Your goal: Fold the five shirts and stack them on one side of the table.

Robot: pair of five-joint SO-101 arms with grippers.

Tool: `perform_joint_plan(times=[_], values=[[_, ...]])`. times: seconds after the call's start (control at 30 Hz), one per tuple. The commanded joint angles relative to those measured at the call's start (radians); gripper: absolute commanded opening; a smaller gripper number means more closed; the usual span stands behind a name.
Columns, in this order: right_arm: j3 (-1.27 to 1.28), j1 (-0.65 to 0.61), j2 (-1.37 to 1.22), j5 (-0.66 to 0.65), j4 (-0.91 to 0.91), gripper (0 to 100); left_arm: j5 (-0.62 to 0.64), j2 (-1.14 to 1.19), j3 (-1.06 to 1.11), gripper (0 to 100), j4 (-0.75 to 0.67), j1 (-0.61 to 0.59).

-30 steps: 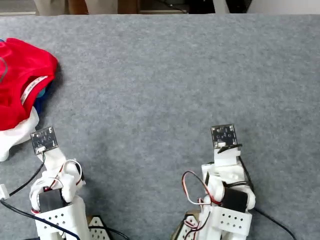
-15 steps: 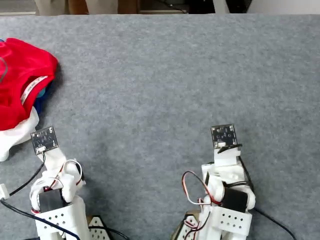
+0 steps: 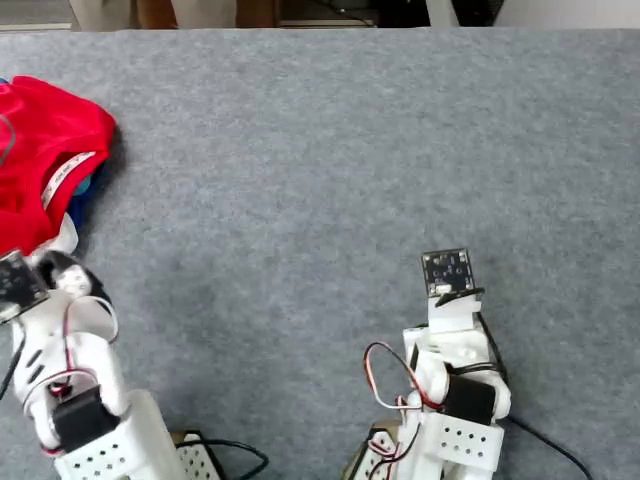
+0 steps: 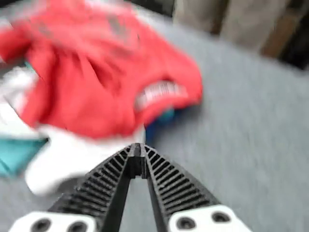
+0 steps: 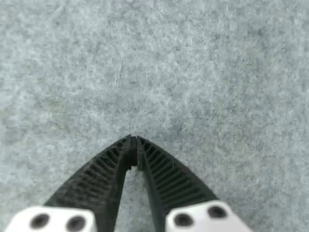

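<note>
On the grey table [image 3: 330, 150], the shirts [image 3: 40, 165] lie heaped at the left edge, red on top; my left gripper [image 4: 137, 155] hangs at the heap's edge, fingers pressed together, empty; my right gripper [image 5: 133, 145], likewise closed, hangs over the felt.

The counter [image 3: 330, 150] is wearing a grey cloth cover that is looking matt and rough, like fuzzy felt. The red shirt [image 3: 40, 150] is showing soft, matt, creased cloth with a pale neck label [image 3: 68, 175], and the white shirt [image 4: 72, 154] and teal shirt [image 4: 12, 157] are showing the same dull cloth. The left hand [image 4: 137, 151] and right hand [image 5: 133, 142] are showing matt black plastic fingers [image 5: 164, 179] with ribbed faces, sitting on smooth white plastic bases.
</note>
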State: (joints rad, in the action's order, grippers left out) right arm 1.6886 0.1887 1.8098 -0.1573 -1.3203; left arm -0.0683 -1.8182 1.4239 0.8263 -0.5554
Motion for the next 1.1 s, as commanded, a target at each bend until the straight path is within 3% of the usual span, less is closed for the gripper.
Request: perform_joint_plan(times=[0.0,0.2,0.37,0.63,0.9,1.07], values=[[0.001,-0.008,0.077,-0.002,0.014,0.5,-0.123,0.007,-0.106,2,-0.089,-0.032],[0.001,-0.008,0.077,-0.002,0.014,0.5,-0.250,0.056,-0.293,2,-0.112,-0.037],[0.001,-0.008,0.077,-0.002,0.014,0.5,-0.253,0.389,-0.543,2,-0.089,-0.074],[0.001,-0.016,0.077,0.000,0.014,0.5,-0.247,1.032,-1.131,2,0.308,-0.178],[0.001,-0.016,0.077,0.005,0.014,0.5,-0.253,1.494,-1.481,2,0.473,-0.249],[0.001,-0.018,0.079,0.005,0.018,0.5,-0.153,1.833,-1.826,13,0.624,-0.249]])
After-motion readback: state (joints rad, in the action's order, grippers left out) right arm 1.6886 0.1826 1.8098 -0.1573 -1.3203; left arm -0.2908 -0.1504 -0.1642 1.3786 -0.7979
